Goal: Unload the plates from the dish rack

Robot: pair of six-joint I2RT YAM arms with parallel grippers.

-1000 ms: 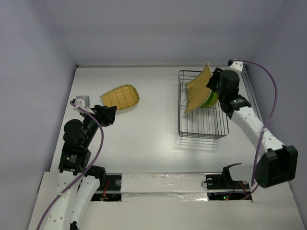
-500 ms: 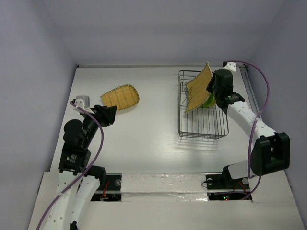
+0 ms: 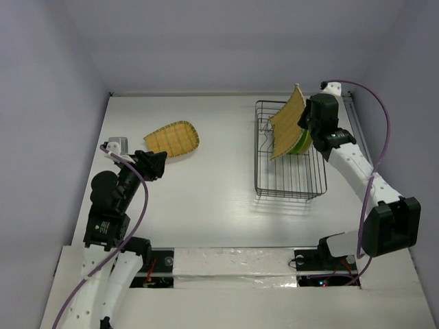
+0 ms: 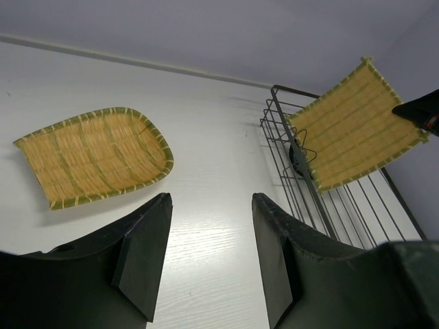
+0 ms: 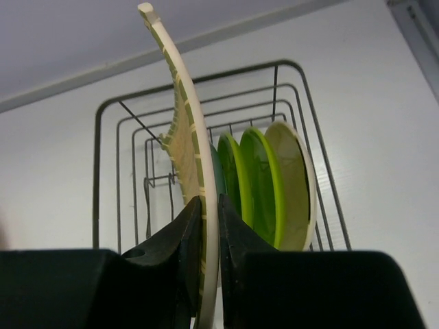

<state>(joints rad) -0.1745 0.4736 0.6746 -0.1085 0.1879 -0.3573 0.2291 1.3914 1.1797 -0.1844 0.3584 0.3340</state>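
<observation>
Right wrist view shows the right gripper [image 5: 208,200] clamped on the lower edge of a woven plate [image 5: 180,130], edge-on at frame centre over the dish rack [image 3: 291,179], with green plates [image 5: 264,181] just to its right. A straight lift that clears the wires before swinging aside would suit best. The left gripper [image 4: 210,205] gapes, holding nothing.

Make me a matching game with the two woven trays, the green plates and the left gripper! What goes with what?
1. right-hand woven tray
2. left-hand woven tray
3. green plates
4. left gripper

A. open, holding nothing
B. standing in the dish rack
C. lying on the table
D. pinched by the right gripper

Pairs: 1-D, 2-C, 3-B, 4-A.
</observation>
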